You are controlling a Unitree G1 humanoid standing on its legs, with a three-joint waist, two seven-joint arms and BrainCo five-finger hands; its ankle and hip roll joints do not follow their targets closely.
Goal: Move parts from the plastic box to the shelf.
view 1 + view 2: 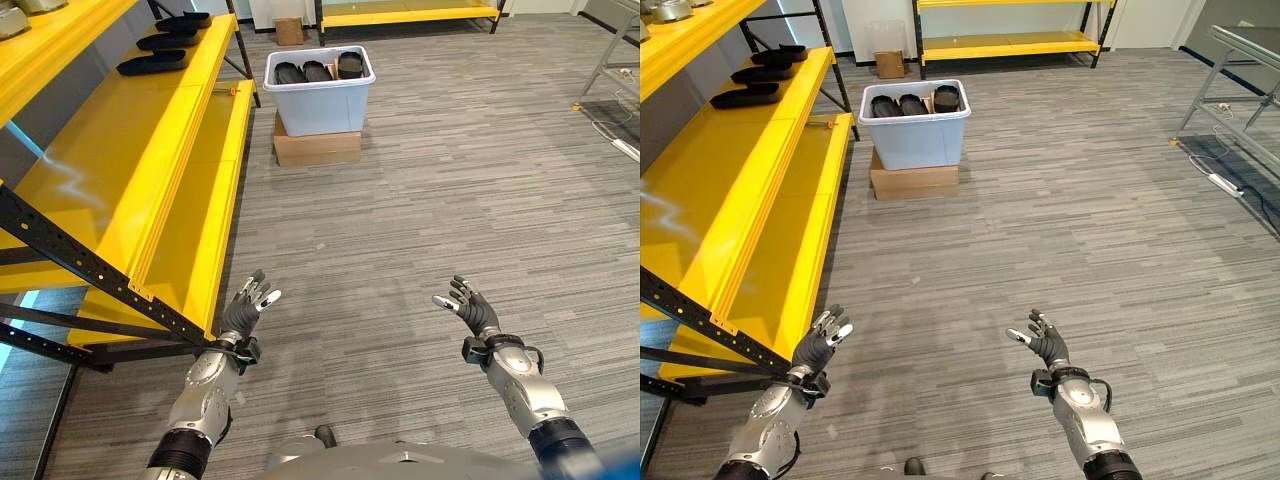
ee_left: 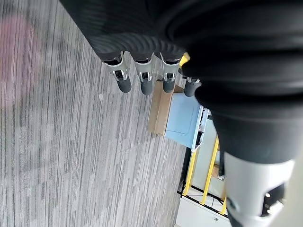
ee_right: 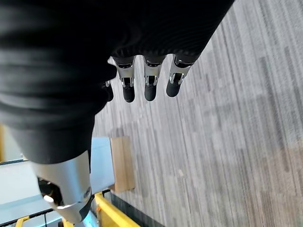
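Both hands empty: left hand [image 1: 247, 308] and right hand [image 1: 472, 309] hang with fingers spread over bare floor. The plastic box [image 1: 320, 95] sits on a cardboard carton [image 1: 317, 148], well ahead of them, black parts [image 1: 317, 71] inside. The yellow shelf [image 1: 150, 150] runs just beside the left hand. Risk: that arm clipping the shelf frame on the approach.

Place: a workshop or storeroom.
Shelving: long yellow shelf [image 1: 150, 150] on black steel frames at left; another yellow rack [image 1: 410, 14] far back.
Floor: grey striped carpet [image 1: 450, 180].
Stock: plastic box [image 1: 318, 95] of black parts [image 1: 318, 71] on a cardboard carton [image 1: 317, 148].
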